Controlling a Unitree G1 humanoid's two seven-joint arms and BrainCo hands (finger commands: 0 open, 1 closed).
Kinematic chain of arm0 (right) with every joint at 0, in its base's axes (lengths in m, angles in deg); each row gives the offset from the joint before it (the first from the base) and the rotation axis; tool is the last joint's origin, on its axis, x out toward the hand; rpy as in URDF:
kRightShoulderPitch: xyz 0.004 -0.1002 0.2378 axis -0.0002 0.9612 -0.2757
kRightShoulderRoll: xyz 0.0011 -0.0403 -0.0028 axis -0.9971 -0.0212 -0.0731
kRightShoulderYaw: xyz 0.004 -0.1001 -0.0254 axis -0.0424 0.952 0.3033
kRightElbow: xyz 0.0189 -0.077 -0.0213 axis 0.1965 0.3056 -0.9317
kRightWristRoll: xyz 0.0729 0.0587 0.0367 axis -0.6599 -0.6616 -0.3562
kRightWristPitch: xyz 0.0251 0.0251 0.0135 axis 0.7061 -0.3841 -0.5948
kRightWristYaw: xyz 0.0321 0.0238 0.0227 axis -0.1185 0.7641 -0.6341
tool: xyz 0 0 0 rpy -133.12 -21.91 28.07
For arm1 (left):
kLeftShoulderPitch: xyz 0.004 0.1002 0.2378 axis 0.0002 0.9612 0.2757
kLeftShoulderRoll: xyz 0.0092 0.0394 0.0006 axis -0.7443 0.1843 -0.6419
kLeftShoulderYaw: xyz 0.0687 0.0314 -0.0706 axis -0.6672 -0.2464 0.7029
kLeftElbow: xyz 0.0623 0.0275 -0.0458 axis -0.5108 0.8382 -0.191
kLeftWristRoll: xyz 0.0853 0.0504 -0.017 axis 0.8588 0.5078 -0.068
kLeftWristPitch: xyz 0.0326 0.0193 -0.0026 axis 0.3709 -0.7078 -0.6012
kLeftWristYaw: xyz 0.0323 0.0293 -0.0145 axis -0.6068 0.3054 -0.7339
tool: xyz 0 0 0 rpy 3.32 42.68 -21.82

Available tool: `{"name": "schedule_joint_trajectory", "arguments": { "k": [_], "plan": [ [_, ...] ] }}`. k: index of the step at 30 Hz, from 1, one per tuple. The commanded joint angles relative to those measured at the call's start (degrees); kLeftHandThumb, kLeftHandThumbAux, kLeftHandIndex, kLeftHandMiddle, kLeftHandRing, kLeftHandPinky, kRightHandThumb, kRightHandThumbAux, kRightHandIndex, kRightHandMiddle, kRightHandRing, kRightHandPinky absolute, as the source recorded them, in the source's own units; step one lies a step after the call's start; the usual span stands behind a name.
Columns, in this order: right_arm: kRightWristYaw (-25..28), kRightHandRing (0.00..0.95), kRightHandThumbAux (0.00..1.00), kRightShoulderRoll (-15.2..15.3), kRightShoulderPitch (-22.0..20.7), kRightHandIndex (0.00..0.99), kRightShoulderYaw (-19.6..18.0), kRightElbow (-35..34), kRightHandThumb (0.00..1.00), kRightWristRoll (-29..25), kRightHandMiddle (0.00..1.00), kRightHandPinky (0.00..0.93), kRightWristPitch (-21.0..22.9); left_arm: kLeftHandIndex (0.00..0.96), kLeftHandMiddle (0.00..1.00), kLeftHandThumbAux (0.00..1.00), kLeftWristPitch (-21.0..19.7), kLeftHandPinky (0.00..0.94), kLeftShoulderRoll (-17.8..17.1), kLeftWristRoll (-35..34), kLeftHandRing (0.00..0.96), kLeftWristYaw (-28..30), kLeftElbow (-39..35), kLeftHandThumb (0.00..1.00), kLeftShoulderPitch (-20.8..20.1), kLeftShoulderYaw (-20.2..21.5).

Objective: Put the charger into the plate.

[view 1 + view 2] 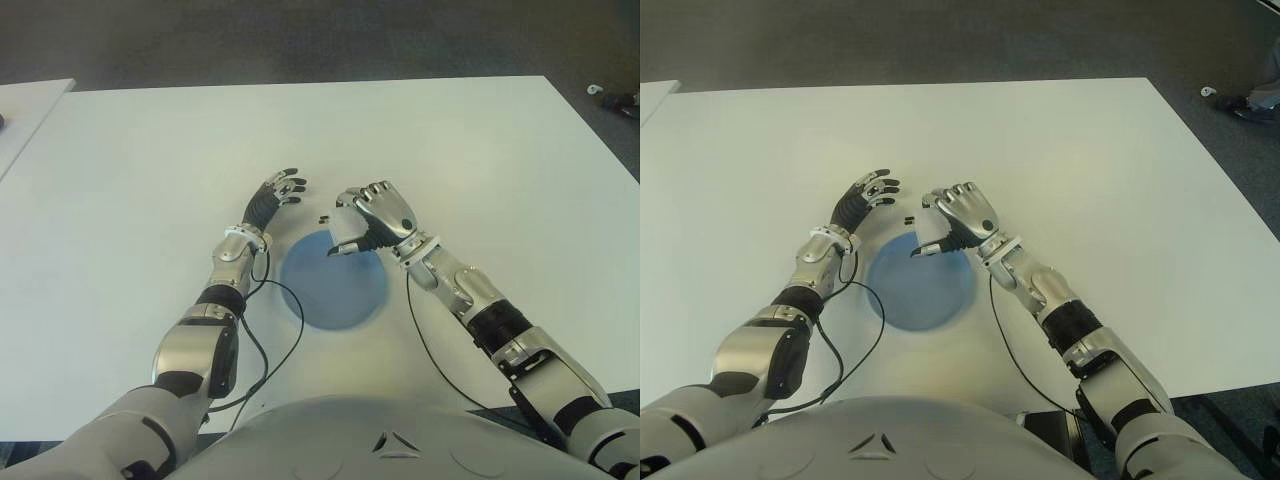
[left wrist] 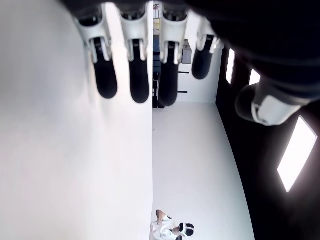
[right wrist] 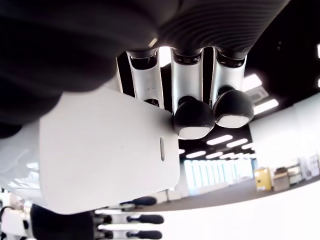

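A white block-shaped charger (image 1: 347,228) is held in my right hand (image 1: 372,218), whose fingers curl around it; the right wrist view shows the charger (image 3: 105,150) pressed under the fingertips (image 3: 192,117). It hangs over the far rim of the round blue plate (image 1: 335,292), which lies on the white table in front of my body. Two small dark marks (image 1: 323,217) show just left of the charger. My left hand (image 1: 278,192) shows left of the plate's far edge, fingers (image 2: 135,75) stretched out and holding nothing.
The white table (image 1: 150,150) reaches far out on all sides of the plate. A black cable (image 1: 292,322) loops from my left forearm past the plate's left side. A second table's corner (image 1: 20,110) shows at far left, and dark floor lies beyond.
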State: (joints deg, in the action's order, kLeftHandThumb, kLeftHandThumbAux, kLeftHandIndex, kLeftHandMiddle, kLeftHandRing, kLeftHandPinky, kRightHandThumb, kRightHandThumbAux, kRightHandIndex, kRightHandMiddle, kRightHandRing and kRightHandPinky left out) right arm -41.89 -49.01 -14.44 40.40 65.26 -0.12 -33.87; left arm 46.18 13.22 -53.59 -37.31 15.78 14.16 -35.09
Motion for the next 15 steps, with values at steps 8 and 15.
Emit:
{"name": "schedule_joint_trajectory", "arguments": {
  "k": [8,15],
  "plan": [
    [9.77,0.872,0.709,-0.99,1.75,0.44,-1.02,-0.67,0.745,-6.64,0.882,0.883,-2.66,0.192,0.29,0.446,-3.38,0.306,0.75,0.94,0.296,-0.88,2.24,0.0,2.25,-0.48],
    [14.27,0.87,0.71,-1.35,2.61,0.44,-1.47,-2.31,0.744,-8.55,0.878,0.885,-2.5,0.176,0.279,0.447,-3.38,0.295,0.96,1.11,0.287,-1.05,2.08,0.0,2.28,-0.65]
  ]
}}
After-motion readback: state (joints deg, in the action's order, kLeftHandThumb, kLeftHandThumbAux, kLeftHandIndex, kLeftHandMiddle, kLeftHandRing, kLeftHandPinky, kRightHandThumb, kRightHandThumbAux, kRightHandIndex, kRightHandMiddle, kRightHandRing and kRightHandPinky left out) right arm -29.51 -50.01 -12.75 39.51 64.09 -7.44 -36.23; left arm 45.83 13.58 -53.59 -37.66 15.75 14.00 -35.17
